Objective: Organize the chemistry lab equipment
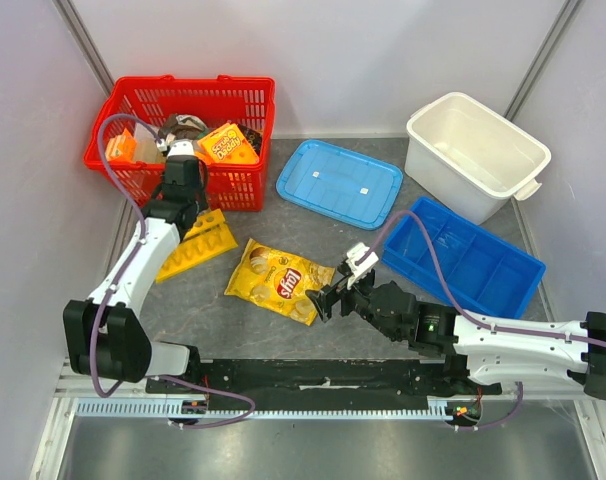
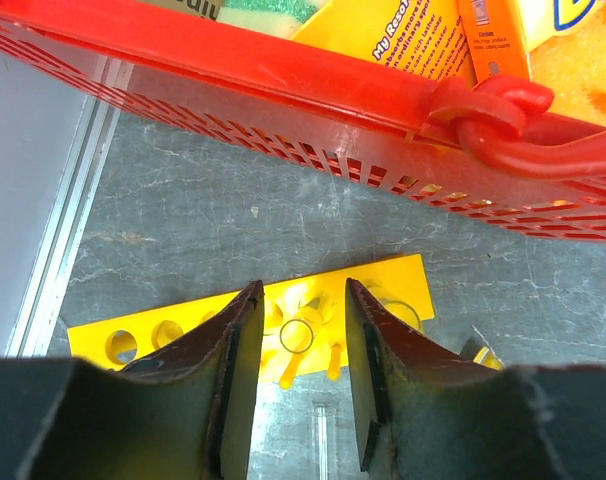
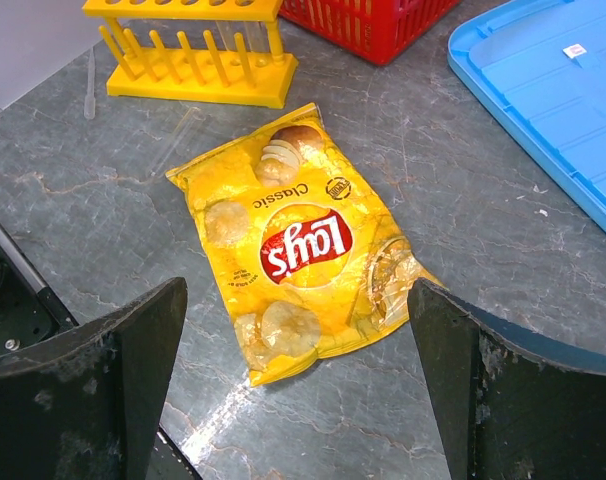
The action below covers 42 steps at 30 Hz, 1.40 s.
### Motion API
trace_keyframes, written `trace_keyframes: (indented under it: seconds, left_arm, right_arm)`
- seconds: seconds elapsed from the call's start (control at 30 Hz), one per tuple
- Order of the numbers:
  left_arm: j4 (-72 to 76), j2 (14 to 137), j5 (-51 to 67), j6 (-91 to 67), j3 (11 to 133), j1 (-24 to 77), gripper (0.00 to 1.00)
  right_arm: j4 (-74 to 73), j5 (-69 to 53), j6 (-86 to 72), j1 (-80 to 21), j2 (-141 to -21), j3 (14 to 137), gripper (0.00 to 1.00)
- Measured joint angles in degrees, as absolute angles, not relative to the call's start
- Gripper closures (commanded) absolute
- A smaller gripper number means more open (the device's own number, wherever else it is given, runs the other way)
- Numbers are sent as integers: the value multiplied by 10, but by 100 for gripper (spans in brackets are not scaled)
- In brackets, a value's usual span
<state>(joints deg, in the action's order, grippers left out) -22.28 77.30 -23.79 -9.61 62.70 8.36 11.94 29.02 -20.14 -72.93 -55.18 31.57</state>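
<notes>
1. The red basket point(image 1: 233, 188) sits far left, packed with packaged sponges. There is one basket, and none of what shows in it looks like lab gear.
2. The white tub point(image 1: 448, 180) stands far right with nothing visible inside. There is one tub, and I'd say it's waiting as a drop-off bin.
3. The blue divided tray point(image 1: 483, 265) lies just in front of the tub, its compartments bare. There is one tray, and to my eye it's the likely home for the small glassware.
4. The blue lid point(image 1: 339, 183) lies flat mid-table, between basket and tub, well clear of both arms.
5. The Lay's chip bag point(image 3: 303, 240) lies face up in the centre. It's the one stray, and the right gripper point(image 3: 298, 300) hovers over it with jaws spread wide, gripping nothing.
6. The yellow test tube rack point(image 2: 163, 330), the task's own piece, stands on the table just in front of the basket. There is one rack. The left gripper point(image 2: 301, 295) hangs directly above its middle with a narrow gap between the jaws, nothing pinched, probably lined up to grab it.
7. Two clear slender pieces lie loose beside the rack: a tube point(image 3: 178, 130) and a pipette point(image 3: 89, 85).
</notes>
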Motion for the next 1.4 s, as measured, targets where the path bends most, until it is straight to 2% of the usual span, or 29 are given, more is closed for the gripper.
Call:
trace_keyframes:
  seconds: [0.33, 0.63, 0.93, 1.4]
  left_arm:
    - [-342, 708, -164, -142, 663, 83, 52]
    - [-412, 606, -61, -218, 573, 83, 53]
    - [-415, 626, -15, -295, 482, 83, 54]
    - [-369, 692, -70, -341, 416, 83, 50]
  right_arm:
    - [100, 296, -211, -729, -553, 316, 2]
    - [62, 316, -245, -729, -586, 335, 2]
    - [13, 348, -288, -729, -615, 376, 2]
    - [-5, 353, -304, -729, -603, 376, 2]
